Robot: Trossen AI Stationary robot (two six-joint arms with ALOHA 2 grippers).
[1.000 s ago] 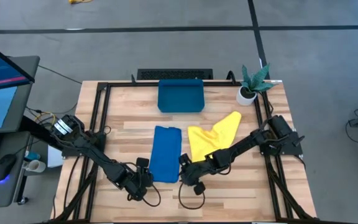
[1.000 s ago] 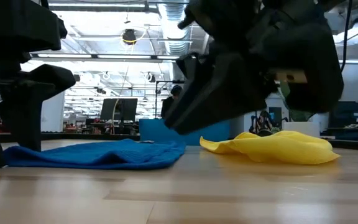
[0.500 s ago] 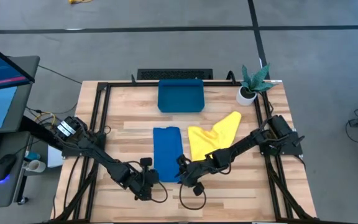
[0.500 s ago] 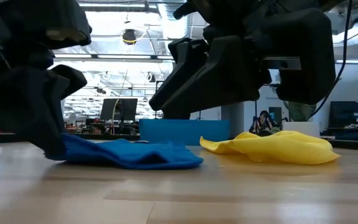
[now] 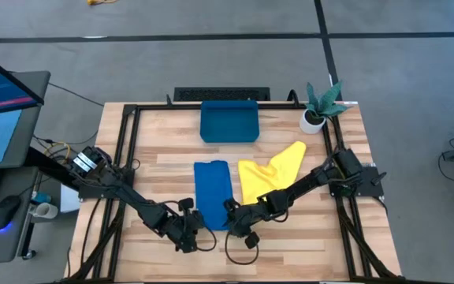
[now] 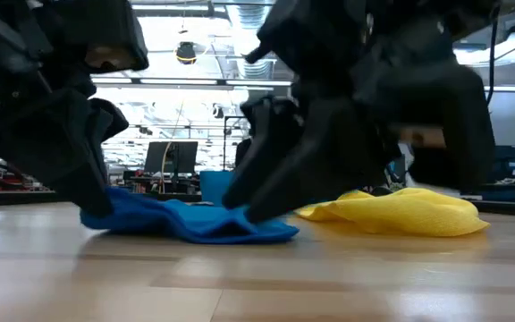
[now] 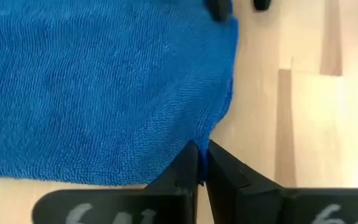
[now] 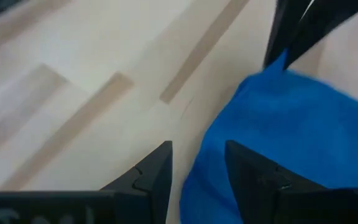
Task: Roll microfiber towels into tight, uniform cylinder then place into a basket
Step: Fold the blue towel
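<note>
Left claw (image 7: 199, 163) pinching blue towel (image 5: 212, 192) near corner (fingers together); right claw (image 8: 197, 163) open astride opposite corner.

Even bright overhead light on the tabletop (image 5: 290, 244) from above, soft short shadows under the arms, low view backlit by glaring ceiling lights (image 6: 186, 54) with arms as near-black silhouettes, right wrist view motion-blurred, blue towel (image 7: 92, 87) weave crisp in left wrist view

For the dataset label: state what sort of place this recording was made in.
Probably a robotics lab in a large open-plan workspace: a framed wooden table on a bare concrete floor, a monitor beside it, and rows of ceiling lights over distant desks.
</note>
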